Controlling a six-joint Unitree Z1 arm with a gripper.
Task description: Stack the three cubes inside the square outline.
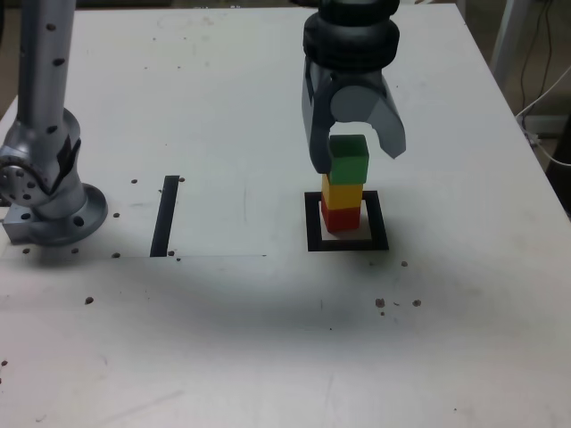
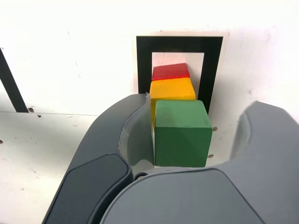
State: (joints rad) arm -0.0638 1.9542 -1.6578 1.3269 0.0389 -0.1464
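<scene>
Looking at the exterior view: a three-cube stack is seen right of frame centre, red cube (image 1: 340, 217) lowest, yellow cube (image 1: 343, 192) on it, green cube (image 1: 349, 158) on top, all within the square outline (image 1: 313, 225). The gripper (image 1: 354, 148) is hung directly above, jaws spread astride the green cube; a gap shows on the frame's right side, so the cube is judged released. A straight retreat upward is what the next move calls for. White table (image 1: 268, 339), speckled; black strip (image 1: 165, 214) at left; arm base (image 1: 49, 192) far left.

Wrist view: green cube (image 2: 181, 134) is seen between parted jaws, one jaw close alongside it, contact uncertain. Yellow cube (image 2: 172, 88), red cube (image 2: 170, 71) and square outline (image 2: 144, 60) lie beyond.
</scene>
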